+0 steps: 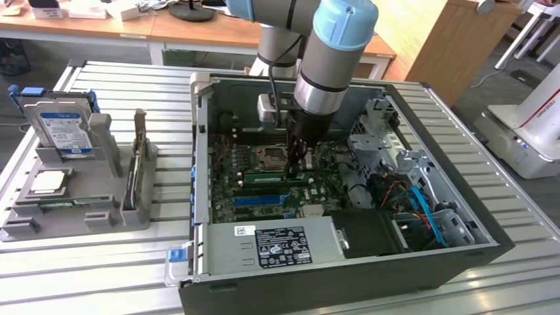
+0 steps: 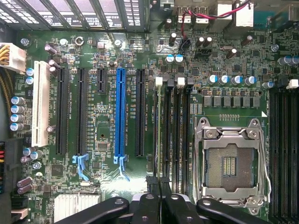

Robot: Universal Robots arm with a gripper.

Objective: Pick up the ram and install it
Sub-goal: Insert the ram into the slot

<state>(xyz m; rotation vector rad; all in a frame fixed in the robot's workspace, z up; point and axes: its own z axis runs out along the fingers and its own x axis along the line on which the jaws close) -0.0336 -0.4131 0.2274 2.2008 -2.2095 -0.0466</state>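
Arm reaches down into the open case (image 1: 350,282), which lies on its side on a slatted table (image 1: 88,275). Gripper (image 1: 298,172) is low over the motherboard (image 1: 229,197), just beside the empty CPU socket (image 1: 273,156) on the side toward the blue slot (image 1: 262,199). Ram (image 1: 262,176) stands on edge in a memory slot and runs from the gripper tips toward the exterior view's left, level along its length. In the wrist view the ram (image 2: 157,130) appears edge-on as a thin strip in the slot farthest from the socket (image 2: 229,163), with more dark slots between the two. Gripper (image 2: 157,183) has its black fingers (image 2: 148,200) drawn close together, one on each side of the strip's near end; pincer reads as clamped on the ram's top edge. Whether the ram is fully seated cannot be told. White latch (image 2: 159,80) sits at the slot's far end. Blue slot (image 2: 120,112) and white slot (image 2: 41,102) lie well apart from the fingers. Outside the case, at the exterior view's left, a grey tray (image 1: 52,226) holds an upright hard drive (image 1: 63,128) and a processor (image 1: 51,182) lying flat. Power supply (image 1: 271,244) sits along the case's near wall.
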